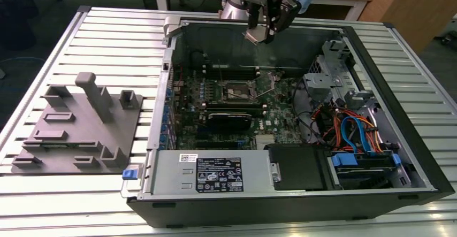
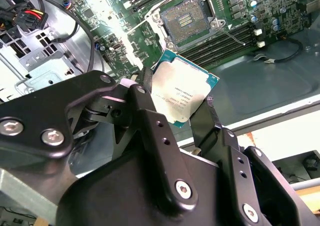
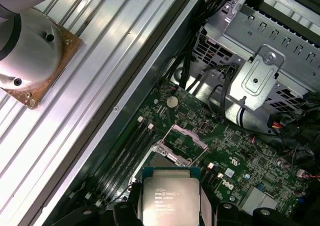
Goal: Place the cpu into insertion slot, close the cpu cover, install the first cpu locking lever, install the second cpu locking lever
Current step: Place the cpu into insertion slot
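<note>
My gripper (image 1: 263, 32) hangs over the back of the open computer case, shut on the cpu (image 1: 256, 36) by its edges. The chip's silvery top shows between the black fingers in both wrist views: cpu (image 2: 182, 93), cpu (image 3: 171, 200). Further down on the green board lies the insertion slot (image 1: 239, 91), a dark square with a metal rim and nothing in it, also seen as the insertion slot (image 2: 185, 17). The cpu cover (image 3: 185, 135) stands raised at the slot's edge. A thin locking lever (image 2: 232, 35) sticks out free beside the slot.
A grey fixture plate (image 1: 78, 124) with upright posts lies at the exterior view's left of the case. Inside the case are a power supply (image 1: 207, 175), a black card (image 1: 228, 120), a metal drive cage (image 1: 335, 71) and coloured cables (image 1: 350, 130). The arm's base (image 3: 30, 51) is bolted to the ribbed table.
</note>
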Tool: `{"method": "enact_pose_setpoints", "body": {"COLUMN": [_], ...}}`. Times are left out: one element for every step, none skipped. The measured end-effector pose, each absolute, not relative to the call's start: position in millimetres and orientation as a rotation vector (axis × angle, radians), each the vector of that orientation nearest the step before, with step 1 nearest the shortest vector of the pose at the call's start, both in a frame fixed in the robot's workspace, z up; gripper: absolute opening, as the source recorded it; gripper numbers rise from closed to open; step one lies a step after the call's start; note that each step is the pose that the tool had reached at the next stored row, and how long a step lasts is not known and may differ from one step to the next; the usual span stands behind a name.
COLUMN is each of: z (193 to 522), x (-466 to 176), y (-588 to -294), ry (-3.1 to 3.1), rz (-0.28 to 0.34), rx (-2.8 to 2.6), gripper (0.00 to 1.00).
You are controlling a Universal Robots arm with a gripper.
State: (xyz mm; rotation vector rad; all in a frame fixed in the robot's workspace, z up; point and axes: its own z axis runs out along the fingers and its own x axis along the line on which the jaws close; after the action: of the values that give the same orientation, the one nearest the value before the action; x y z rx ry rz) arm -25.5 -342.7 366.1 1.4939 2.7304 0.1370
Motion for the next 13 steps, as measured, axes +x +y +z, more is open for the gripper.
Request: {"method": "enact_pose_setpoints", "body": {"z": [366.1, 366.1, 366.1, 366.1, 366.1, 366.1, 366.1, 366.1, 366.1, 366.0, 366.0, 366.1, 366.0], "x": [-25.5, -25.5, -25.5, -25.5, -25.5, -25.5, -25.5, -25.5, -25.5, -25.5, -25.5, -25.5, -25.5], "y": [-342.7, -342.7, -342.7, -342.7, -342.7, -342.7, -342.7, -342.7, -342.7, -342.7, -342.7, -342.7, -342.7], "ry": [2.730, 2.730, 2.730, 2.729, 2.728, 2.727, 2.727, 2.725, 2.724, 2.722, 2.720, 2.718, 2.716], "rz": [0.137, 0.137, 0.137, 0.137, 0.137, 0.137, 0.137, 0.137, 0.137, 0.137, 0.137, 0.137, 0.137], "rx": [1.494, 1.494, 1.495, 1.496, 1.498, 1.499, 1.500, 1.502, 1.505, 1.508, 1.512, 1.515, 1.519], "gripper": [0.54, 0.54, 0.54, 0.54, 0.54, 0.54, 0.54, 0.54, 0.54, 0.54, 0.54, 0.54, 0.54]}}
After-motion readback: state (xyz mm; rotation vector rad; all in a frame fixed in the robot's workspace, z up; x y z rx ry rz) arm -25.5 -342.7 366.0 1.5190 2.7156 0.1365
